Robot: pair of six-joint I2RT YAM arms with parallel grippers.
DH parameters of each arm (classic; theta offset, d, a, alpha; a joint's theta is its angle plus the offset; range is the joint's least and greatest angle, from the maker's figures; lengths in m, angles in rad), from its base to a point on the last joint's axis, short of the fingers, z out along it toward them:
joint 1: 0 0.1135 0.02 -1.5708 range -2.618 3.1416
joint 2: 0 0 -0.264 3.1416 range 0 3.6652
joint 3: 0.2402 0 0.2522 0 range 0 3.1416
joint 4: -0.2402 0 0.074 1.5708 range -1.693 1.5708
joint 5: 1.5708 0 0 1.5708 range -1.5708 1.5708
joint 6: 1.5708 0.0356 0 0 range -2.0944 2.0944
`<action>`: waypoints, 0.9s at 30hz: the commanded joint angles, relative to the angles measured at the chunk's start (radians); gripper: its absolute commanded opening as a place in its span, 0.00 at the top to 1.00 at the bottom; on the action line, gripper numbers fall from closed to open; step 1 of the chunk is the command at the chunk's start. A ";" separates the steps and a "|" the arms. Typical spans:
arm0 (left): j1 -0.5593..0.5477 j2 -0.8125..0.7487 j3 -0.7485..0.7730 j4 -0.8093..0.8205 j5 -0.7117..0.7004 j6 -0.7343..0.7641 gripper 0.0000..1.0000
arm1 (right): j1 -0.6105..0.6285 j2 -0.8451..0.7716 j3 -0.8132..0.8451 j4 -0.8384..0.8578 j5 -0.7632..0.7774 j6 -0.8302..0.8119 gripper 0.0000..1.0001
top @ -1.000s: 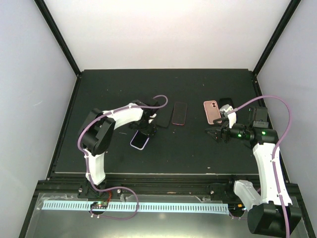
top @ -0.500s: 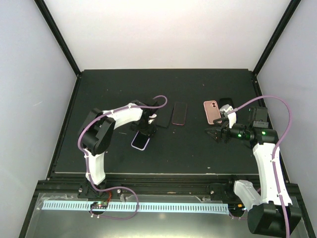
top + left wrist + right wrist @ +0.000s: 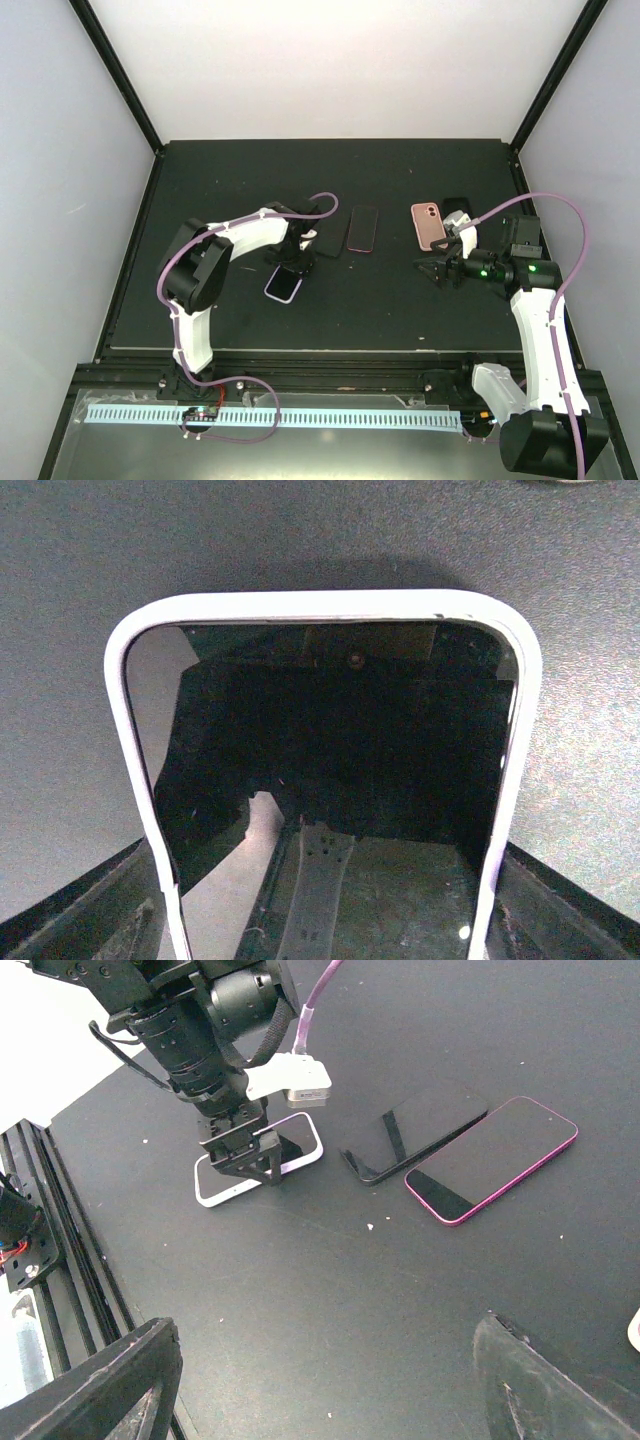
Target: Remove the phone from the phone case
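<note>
Left gripper [image 3: 246,1163] narrower (astride cased phone [image 3: 320,780])

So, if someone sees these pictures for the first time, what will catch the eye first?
Most striking is the white-rimmed phone left of centre on the dark table, with the left arm bent over it and its jaws on either side of it. Next comes the pink-backed phone at the far right. Then come the magenta-edged phone and a black phone, side by side in the middle.
</note>
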 commanded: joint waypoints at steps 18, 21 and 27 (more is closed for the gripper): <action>-0.163 -0.630 -0.223 0.478 0.084 -0.175 0.76 | 0.004 0.029 0.011 0.010 -0.029 -0.014 0.26; -0.259 -0.717 -0.321 0.751 0.063 -0.257 0.83 | 0.011 0.041 0.006 0.050 -0.036 0.031 0.33; -0.366 -0.724 -0.385 0.994 -0.118 -0.357 0.85 | 0.194 0.043 0.055 0.060 0.067 0.056 0.40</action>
